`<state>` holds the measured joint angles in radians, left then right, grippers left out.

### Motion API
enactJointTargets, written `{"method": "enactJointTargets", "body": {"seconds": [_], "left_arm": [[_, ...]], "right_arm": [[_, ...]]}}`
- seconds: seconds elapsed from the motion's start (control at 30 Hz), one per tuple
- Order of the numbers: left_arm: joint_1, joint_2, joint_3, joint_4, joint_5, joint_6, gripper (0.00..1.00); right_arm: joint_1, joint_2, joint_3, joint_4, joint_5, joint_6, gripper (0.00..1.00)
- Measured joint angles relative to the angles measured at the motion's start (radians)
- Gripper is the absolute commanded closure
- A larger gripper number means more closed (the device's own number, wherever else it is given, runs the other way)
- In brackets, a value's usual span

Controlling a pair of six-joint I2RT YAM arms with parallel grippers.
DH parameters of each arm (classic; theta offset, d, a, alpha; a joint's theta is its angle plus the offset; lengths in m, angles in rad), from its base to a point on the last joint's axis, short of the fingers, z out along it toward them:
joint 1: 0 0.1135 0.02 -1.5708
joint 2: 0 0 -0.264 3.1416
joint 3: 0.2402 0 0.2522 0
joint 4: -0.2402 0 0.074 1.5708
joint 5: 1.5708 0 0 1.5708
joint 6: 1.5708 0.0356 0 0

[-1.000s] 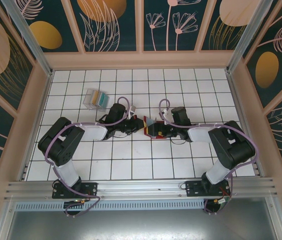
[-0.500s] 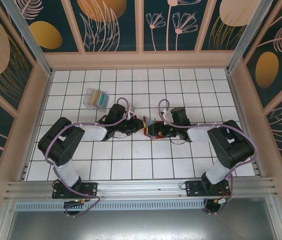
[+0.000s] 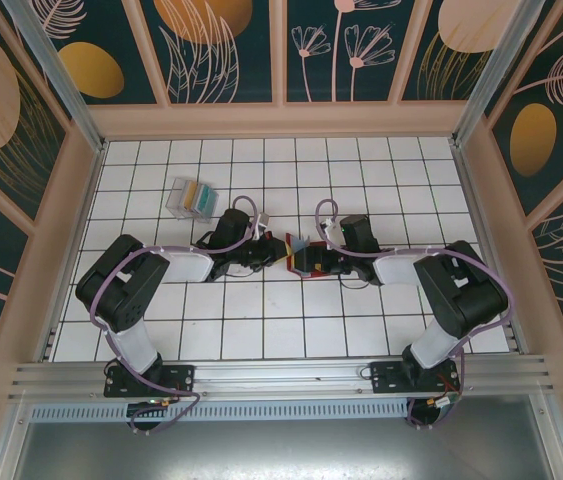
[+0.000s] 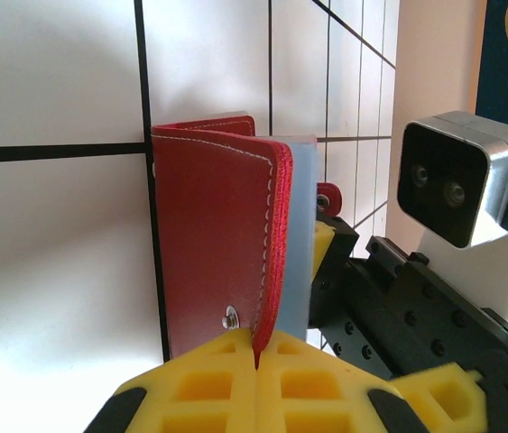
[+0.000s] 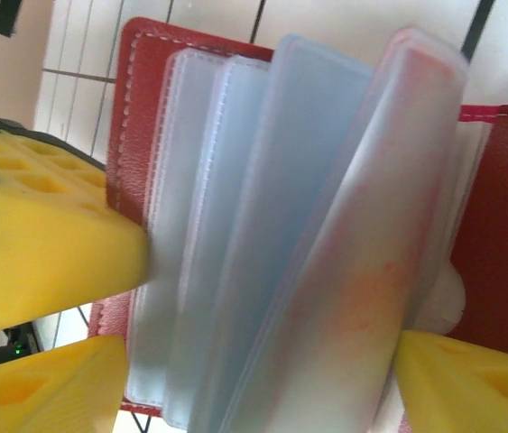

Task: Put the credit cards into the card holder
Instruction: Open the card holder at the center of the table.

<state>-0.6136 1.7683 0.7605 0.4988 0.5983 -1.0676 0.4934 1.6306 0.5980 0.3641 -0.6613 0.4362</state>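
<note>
The red card holder (image 3: pixel 307 262) lies open mid-table between both grippers. My left gripper (image 4: pixel 258 347) is shut on the edge of its red cover (image 4: pixel 208 234), holding that cover upright. In the right wrist view its frosted sleeves (image 5: pixel 263 207) fan out between the wide-apart fingers of my right gripper (image 5: pixel 263 388), which is open. One sleeve (image 5: pixel 375 289) shows an orange tint, as of a card inside, and leans on my right finger (image 5: pixel 470 379). Yellow and teal credit cards (image 3: pixel 197 196) stand in a clear case at the back left.
The clear case (image 3: pixel 179 198) sits a few tiles behind my left arm. The right arm's wrist camera (image 4: pixel 457 176) is close beside the holder in the left wrist view. Wooden walls (image 3: pixel 76 210) ring the white tiled table (image 3: pixel 261 330).
My right gripper has stayed in place at the holder, and the pale sleeve at its top looks about the same. The left gripper has kept its grip.
</note>
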Motion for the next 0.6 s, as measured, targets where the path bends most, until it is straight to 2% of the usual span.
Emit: {"method": "enactJointTargets", "body": {"seconds": [0.3,0.6], "left_arm": [[0.0,0.0,-0.002,0.011,0.003,0.0,1.0],[0.0,0.0,-0.012,0.031,0.004,-0.012,1.0]], "right_arm": [[0.0,0.006,-0.011,0.029,-0.02,0.008,0.22],[0.0,0.022,-0.011,0.044,-0.013,0.011,0.33]]}}
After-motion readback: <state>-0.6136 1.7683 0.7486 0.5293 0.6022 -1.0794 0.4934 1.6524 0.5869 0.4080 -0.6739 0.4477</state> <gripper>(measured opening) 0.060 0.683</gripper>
